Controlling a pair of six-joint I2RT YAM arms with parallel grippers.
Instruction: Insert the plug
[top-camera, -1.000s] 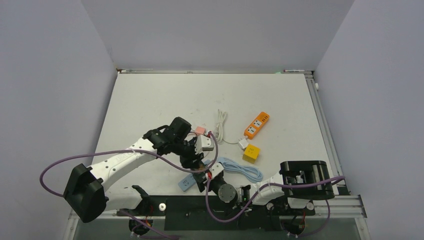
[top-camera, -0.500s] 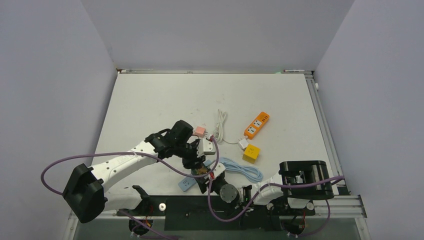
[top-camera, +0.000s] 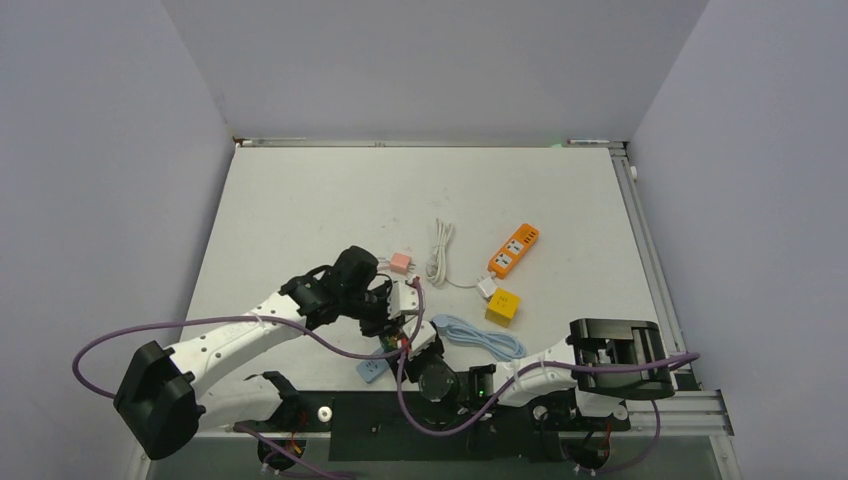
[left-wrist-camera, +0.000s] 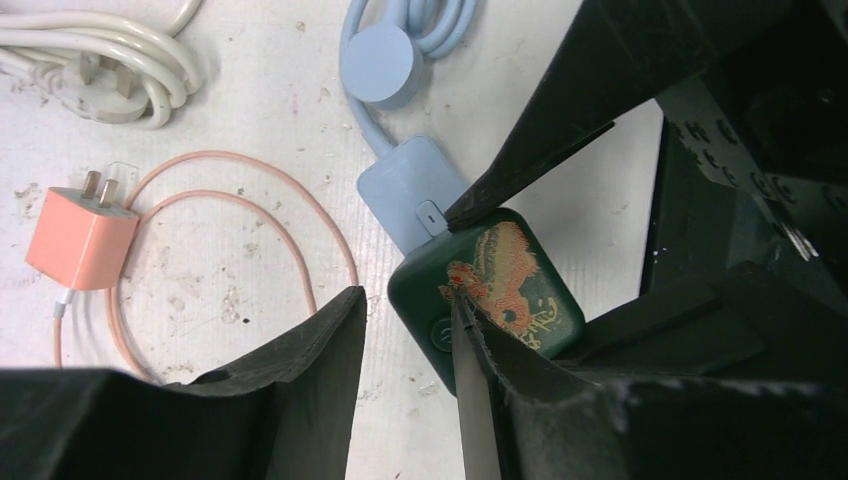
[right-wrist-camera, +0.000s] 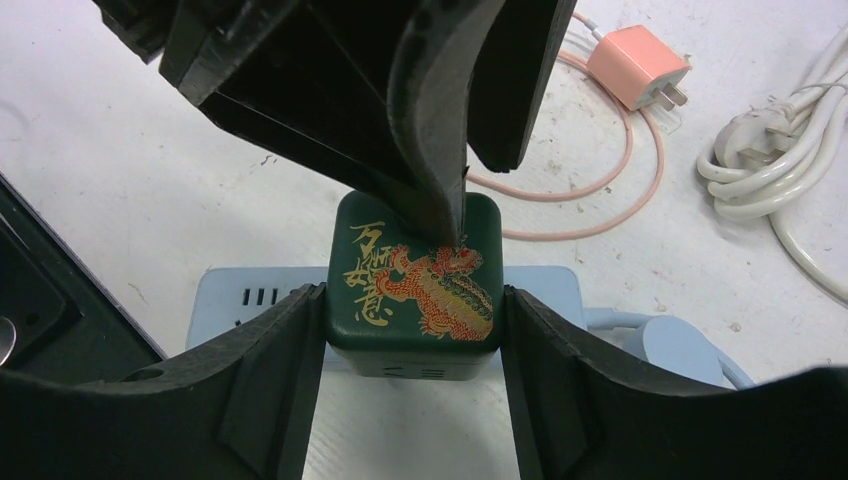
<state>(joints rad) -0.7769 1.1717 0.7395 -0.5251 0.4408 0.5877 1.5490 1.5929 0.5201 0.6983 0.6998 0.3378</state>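
Note:
A dark green cube plug (right-wrist-camera: 415, 285) with a red-and-gold dragon stands on the light blue power strip (right-wrist-camera: 250, 290). My right gripper (right-wrist-camera: 410, 300) is shut on it, one finger on each side. My left gripper (left-wrist-camera: 405, 300) hangs just above, slightly open and empty. One of its fingertips (right-wrist-camera: 440, 170) rests on the plug's top face. In the left wrist view the plug (left-wrist-camera: 500, 290) sits over the strip's end (left-wrist-camera: 410, 195). In the top view both grippers meet at the near edge, the left gripper (top-camera: 395, 325) over the right gripper (top-camera: 415, 352), beside the strip (top-camera: 372, 368).
A pink charger (top-camera: 400, 262) with its looped pink cord lies just beyond. A coiled white cable (top-camera: 438, 250), an orange power strip (top-camera: 514, 250) and a yellow cube (top-camera: 502, 306) lie further right. The strip's blue cable (top-camera: 485, 338) coils to the right.
My left arm has moved toward the near edge and down, bringing its fingers onto the green plug. My right gripper has stayed almost in place with the plug.

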